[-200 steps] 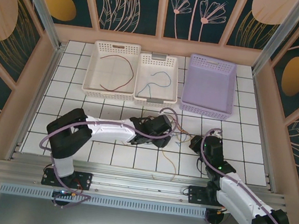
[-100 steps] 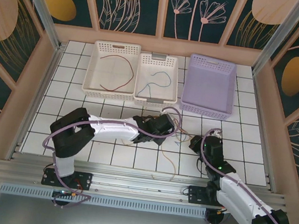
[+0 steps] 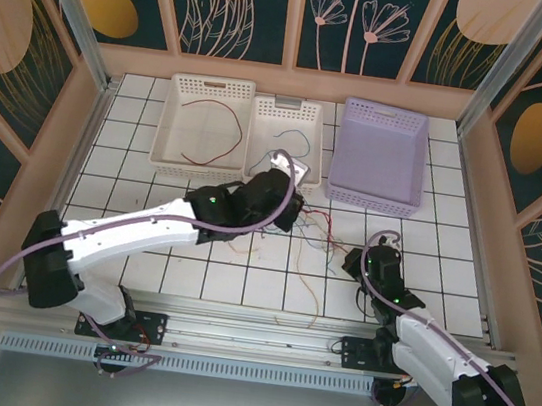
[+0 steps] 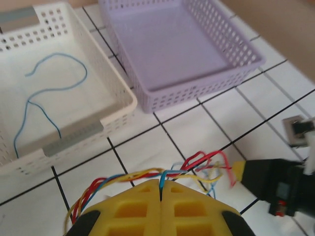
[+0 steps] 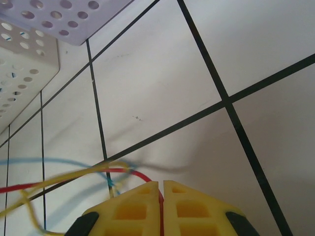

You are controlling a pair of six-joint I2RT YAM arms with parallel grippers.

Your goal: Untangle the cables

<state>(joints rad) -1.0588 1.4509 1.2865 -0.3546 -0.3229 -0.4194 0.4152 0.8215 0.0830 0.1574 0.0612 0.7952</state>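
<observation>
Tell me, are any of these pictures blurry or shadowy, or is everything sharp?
Top external: even light, no glare, tiles sharp. Left wrist: the shut left gripper looks soft, too near the lens; the cables it grips smear at their red loop. Right wrist: the cables blur and cast faint shadows beside the right gripper; grid lines crisp.

Tiled table point(image 3: 133, 176), three baskets point(image 3: 304, 109), tangled cables point(image 3: 319, 238)
</observation>
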